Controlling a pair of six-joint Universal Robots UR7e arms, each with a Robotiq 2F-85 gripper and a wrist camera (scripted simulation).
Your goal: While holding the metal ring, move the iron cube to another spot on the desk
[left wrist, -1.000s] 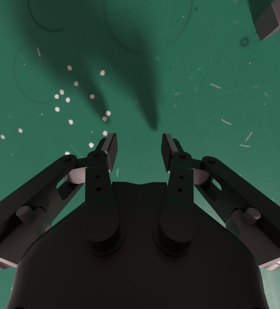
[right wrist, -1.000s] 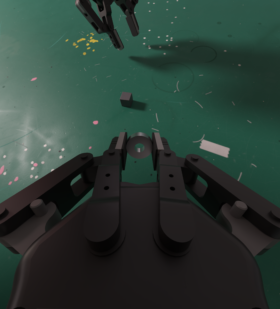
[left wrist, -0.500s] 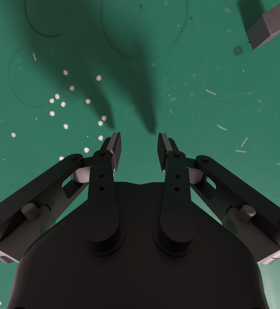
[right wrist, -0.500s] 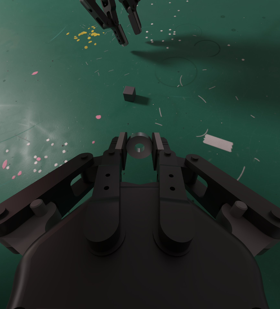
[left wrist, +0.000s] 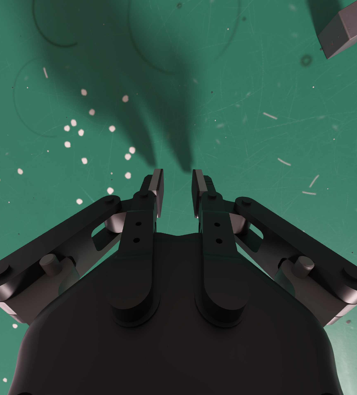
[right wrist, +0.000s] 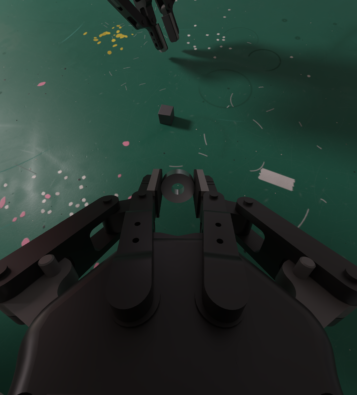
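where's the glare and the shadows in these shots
Right wrist view: pale glare on the desk at left; the iron cube casts a short shadow rightward. Left wrist view: a broad, soft-edged gripper shadow darkens the mat ahead of the left gripper.

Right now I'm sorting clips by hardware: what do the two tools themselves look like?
Both match. The left tool is matte black, with a rounded body, two angled outer link bars joined by round pins, and two inner fingers, each with a pair of small holes. Its pads are flat grey rectangular plates. The right tool has the same build, more shadowed. No cables or markings show.
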